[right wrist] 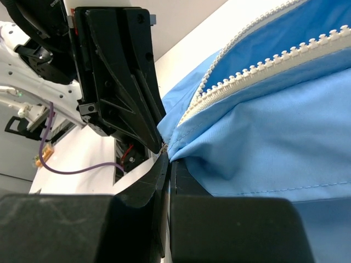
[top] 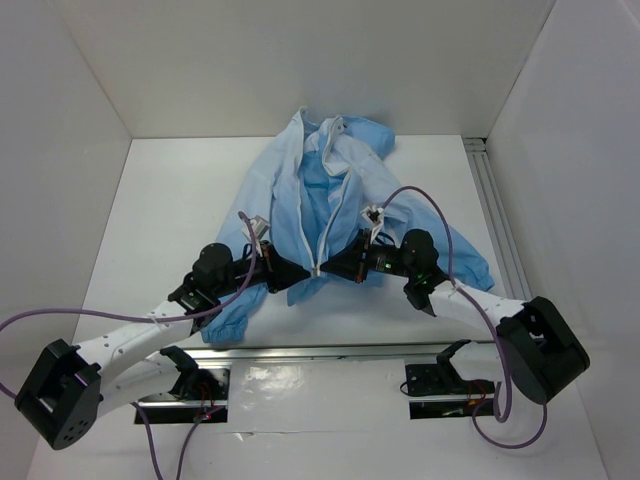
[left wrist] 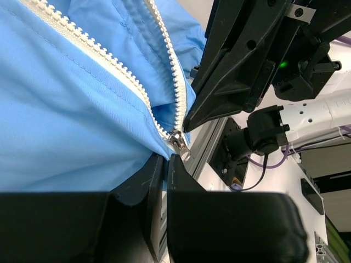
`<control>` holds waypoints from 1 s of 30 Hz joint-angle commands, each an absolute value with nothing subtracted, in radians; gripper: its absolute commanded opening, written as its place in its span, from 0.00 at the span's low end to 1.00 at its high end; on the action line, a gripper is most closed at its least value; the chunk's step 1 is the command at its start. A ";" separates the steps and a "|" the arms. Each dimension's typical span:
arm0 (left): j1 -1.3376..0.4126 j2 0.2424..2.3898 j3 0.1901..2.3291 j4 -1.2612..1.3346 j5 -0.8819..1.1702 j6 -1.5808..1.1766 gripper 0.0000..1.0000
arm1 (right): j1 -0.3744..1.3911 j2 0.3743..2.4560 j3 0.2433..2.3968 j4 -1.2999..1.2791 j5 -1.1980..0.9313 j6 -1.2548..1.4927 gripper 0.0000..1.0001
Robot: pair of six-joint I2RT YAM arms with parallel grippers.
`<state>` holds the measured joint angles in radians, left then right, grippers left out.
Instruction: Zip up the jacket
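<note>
Pinching jacket (top: 290,190), end effectors (top: 297,273) (top: 331,268) angled inward.

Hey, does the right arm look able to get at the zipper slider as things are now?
Probably not as things stand. The zipper slider lies close beside the right gripper, but its jaws are shut on the hem of the jacket, and the left gripper pinches the hem right next to it.

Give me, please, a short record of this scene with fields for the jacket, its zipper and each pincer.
jacket: light blue, spread on the table, collar away from the arms
zipper: white, its two rows of teeth apart above the slider, which sits at the near end
left pincer: shut on the jacket, beside the slider
right pincer: shut on the jacket, facing the left one
task state: not yet zipped
</note>
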<state>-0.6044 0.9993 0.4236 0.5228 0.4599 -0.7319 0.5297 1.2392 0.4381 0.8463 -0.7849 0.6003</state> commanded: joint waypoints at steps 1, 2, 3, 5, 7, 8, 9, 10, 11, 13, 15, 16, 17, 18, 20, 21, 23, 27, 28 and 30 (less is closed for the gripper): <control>-0.621 1.008 0.414 0.463 0.537 -0.704 0.00 | 0.503 1.186 0.442 0.871 -0.695 0.554 0.00; -0.621 1.008 0.414 0.463 0.537 -0.704 0.00 | 0.503 1.177 0.442 0.871 -0.686 0.554 0.00; -0.621 1.008 0.414 0.472 0.537 -0.704 0.00 | 0.503 1.177 0.442 0.859 -0.686 0.554 0.00; -0.630 0.999 0.405 0.472 0.537 -0.704 0.00 | 0.503 1.167 0.442 0.847 -0.676 0.545 0.00; -0.630 0.999 0.405 0.463 0.537 -0.704 0.00 | 0.503 1.167 0.442 0.847 -0.667 0.545 0.00; -0.630 0.999 0.405 0.454 0.537 -0.704 0.00 | 0.503 1.167 0.442 0.847 -0.667 0.545 0.00; -0.630 0.999 0.405 0.454 0.537 -0.704 0.00 | 0.503 1.167 0.442 0.847 -0.667 0.545 0.00; -0.630 0.999 0.405 0.454 0.537 -0.704 0.00 | 0.503 1.167 0.442 0.847 -0.667 0.545 0.00; -0.630 0.999 0.405 0.454 0.537 -0.704 0.00 | 0.503 1.167 0.442 0.847 -0.667 0.545 0.00; -0.630 0.989 0.405 0.454 0.537 -0.704 0.00 | 0.503 1.167 0.442 0.847 -0.658 0.545 0.00; -0.630 0.989 0.405 0.454 0.528 -0.704 0.00 | 0.503 1.177 0.451 0.847 -0.649 0.545 0.00; -0.630 0.989 0.405 0.454 0.528 -0.704 0.00 | 0.503 1.177 0.451 0.847 -0.649 0.545 0.00; -0.630 0.989 0.396 0.454 0.528 -0.713 0.00 | 0.503 1.177 0.451 0.827 -0.638 0.545 0.00; -0.630 0.980 0.396 0.454 0.519 -0.713 0.00 | 0.503 1.177 0.474 0.775 -0.628 0.545 0.00; -0.630 0.980 0.396 0.454 0.508 -0.713 0.00 | 0.503 1.177 0.483 0.729 -0.617 0.534 0.07; -0.630 0.970 0.396 0.454 0.494 -0.725 0.00 | 0.503 1.177 0.497 0.686 -0.617 0.523 0.12; -0.630 0.969 0.385 0.454 0.480 -0.735 0.00 | 0.503 1.164 0.509 0.640 -0.607 0.514 0.18; -0.630 0.969 0.374 0.431 0.469 -0.744 0.00 | 0.503 1.106 0.531 0.476 -0.607 0.468 0.45; -0.630 0.969 0.374 0.431 0.480 -0.744 0.00 | 0.503 1.092 0.531 0.447 -0.598 0.459 0.45; -0.630 0.969 0.365 0.408 0.480 -0.744 0.00 | 0.503 1.048 0.549 0.385 -0.585 0.433 0.47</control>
<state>-0.6250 0.9840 0.3737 0.4263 0.4503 -0.7376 0.5056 1.1172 0.4885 0.5110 -0.6338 0.4980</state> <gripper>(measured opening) 0.148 0.460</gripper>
